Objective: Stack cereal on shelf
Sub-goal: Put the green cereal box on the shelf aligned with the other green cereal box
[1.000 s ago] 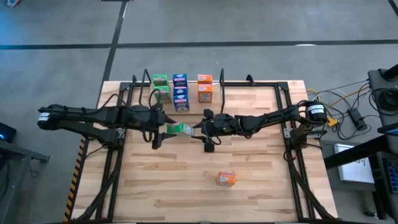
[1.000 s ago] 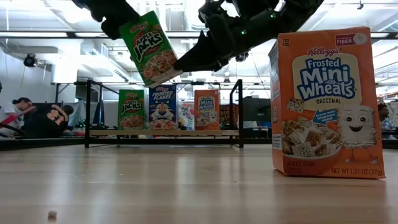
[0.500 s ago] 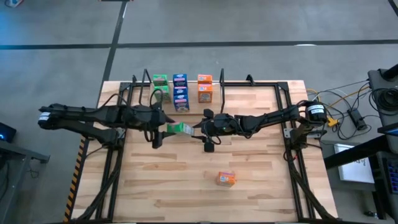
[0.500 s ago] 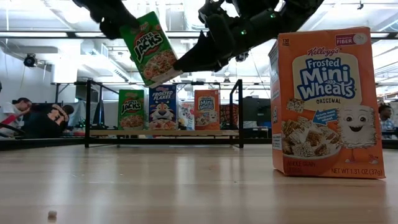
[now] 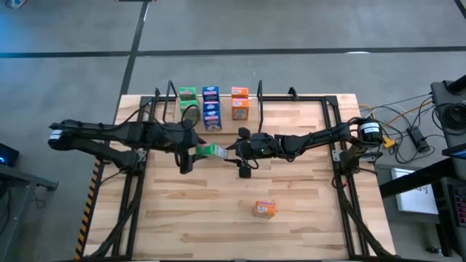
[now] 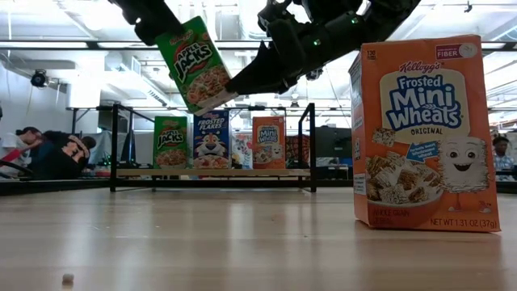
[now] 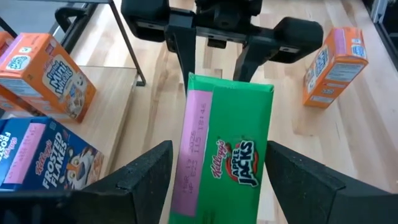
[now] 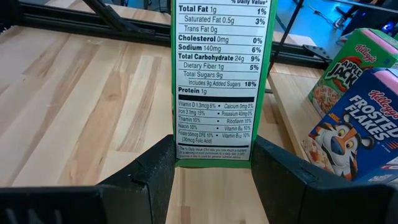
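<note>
A green Apple Jacks box (image 5: 210, 151) (image 6: 196, 65) hangs tilted in the air over the table's middle, between both grippers. My right gripper (image 5: 227, 148) (image 8: 213, 165) is shut on the end facing the table's right. My left gripper (image 5: 195, 149) (image 7: 219, 148) is open. Its fingers (image 7: 146, 180) stand on either side of the box's other end, close to it; I cannot tell if they touch. The shelf (image 6: 214, 172) at the far edge holds rows of green (image 6: 170, 141), blue (image 6: 211, 141) and orange boxes (image 6: 268, 141), all upright on its plank. My right gripper pinches the green box's short end (image 8: 213, 155) between its two fingers (image 8: 155, 180), one on each opposite face. The fingers come about level from the table's right and lie along the box. The box is lifted clear and tilted, stretching away toward the left gripper.
An orange Mini Wheats box (image 5: 264, 209) (image 6: 424, 133) stands upright on the table near its front edge. Black arm-mount frames (image 5: 131, 189) run along both sides. Bare wood (image 5: 204, 211) lies between the frames. People (image 6: 48, 153) sit in the room beyond the table.
My left arm has moved a little toward the table's right, but its fingers have barely shifted along the green box. The box and my right gripper have stayed where they were.
</note>
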Controlling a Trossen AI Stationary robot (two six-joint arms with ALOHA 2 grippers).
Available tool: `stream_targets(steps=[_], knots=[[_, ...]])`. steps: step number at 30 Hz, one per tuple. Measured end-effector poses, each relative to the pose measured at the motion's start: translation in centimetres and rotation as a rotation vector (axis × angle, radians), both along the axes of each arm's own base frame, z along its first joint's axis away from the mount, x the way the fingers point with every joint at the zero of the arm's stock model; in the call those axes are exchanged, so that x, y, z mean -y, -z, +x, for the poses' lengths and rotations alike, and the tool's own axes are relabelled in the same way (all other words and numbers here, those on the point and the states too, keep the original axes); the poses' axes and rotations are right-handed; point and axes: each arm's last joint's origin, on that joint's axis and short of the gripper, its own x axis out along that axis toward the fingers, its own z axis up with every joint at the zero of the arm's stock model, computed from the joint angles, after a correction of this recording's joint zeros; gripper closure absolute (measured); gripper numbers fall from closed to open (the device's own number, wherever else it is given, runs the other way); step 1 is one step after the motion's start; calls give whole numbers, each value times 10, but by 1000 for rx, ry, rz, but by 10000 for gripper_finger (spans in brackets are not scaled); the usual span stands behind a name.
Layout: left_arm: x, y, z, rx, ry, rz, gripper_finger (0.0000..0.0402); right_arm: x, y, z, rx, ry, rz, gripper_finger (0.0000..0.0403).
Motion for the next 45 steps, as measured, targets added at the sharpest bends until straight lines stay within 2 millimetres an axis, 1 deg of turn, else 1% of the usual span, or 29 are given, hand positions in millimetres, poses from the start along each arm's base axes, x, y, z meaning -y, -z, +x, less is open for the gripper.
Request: stream_targets(steps=[5, 12, 14, 18, 21, 32, 38, 45], knots=[[0, 2, 3, -3, 2, 0, 166, 0, 0, 0, 0, 0, 0, 225], [2, 1, 2, 0, 6, -3, 166, 0, 0, 0, 0, 1, 5, 225], [2, -2, 1, -8, 6, -6, 166, 0, 0, 0, -1, 3, 10, 225], [4, -14, 0, -5, 10, -10, 166, 0, 0, 0, -3, 5, 15, 225], [4, -16, 0, -14, 10, -9, 166, 0, 1, 0, -8, 6, 16, 225], [5, -5, 12, -72, 9, -6, 169, 0, 1, 0, -11, 6, 17, 225], [5, -3, 12, -89, 8, -5, 169, 0, 1, 0, -10, 6, 16, 225], [5, -19, 13, -77, 5, 10, 169, 0, 1, 0, -8, 8, 16, 225]])
